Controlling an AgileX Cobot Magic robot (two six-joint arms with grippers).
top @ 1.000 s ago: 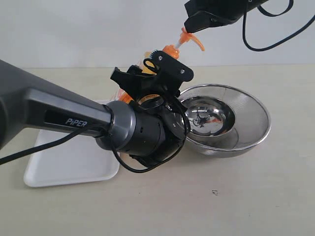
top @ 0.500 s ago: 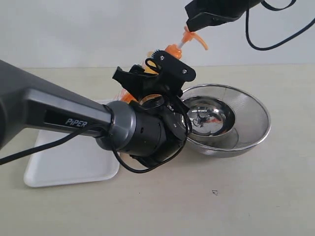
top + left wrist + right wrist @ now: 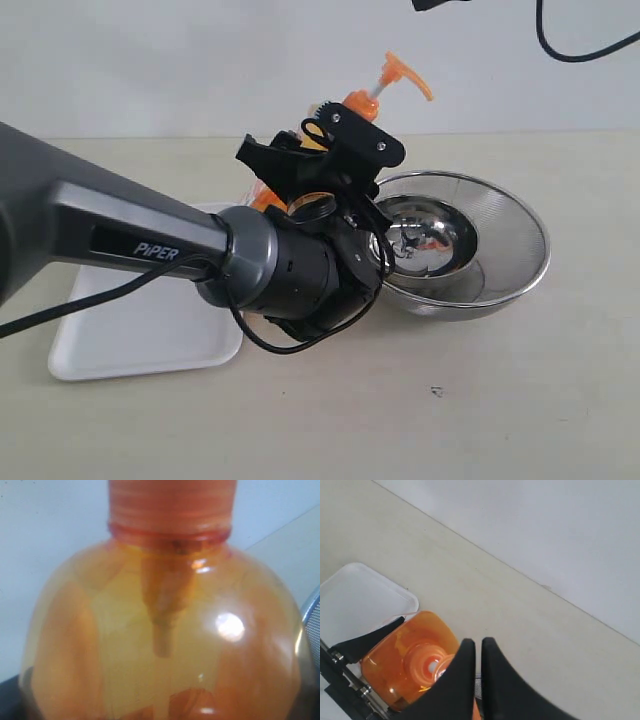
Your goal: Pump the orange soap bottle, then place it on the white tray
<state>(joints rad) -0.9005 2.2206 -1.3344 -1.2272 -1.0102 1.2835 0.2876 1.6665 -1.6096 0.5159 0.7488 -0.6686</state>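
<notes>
Jaws of the dark grey left gripper [image 3: 318, 160] pinch the body of a tall translucent orange soap bottle [image 3: 165, 630], which tilts at the corner of a flat white tray [image 3: 140, 335] with rounded corners, on a beige counter [image 3: 520, 400]. The gripper hides most of the bottle, including its base. Its orange pump head [image 3: 400, 75] on a white stem stands clear above. The black right gripper [image 3: 478, 645] hangs over the pump head, apart from it, jaws pressed almost together on nothing. A round steel bowl [image 3: 470, 240] sits just beside the tray, past the bottle.
</notes>
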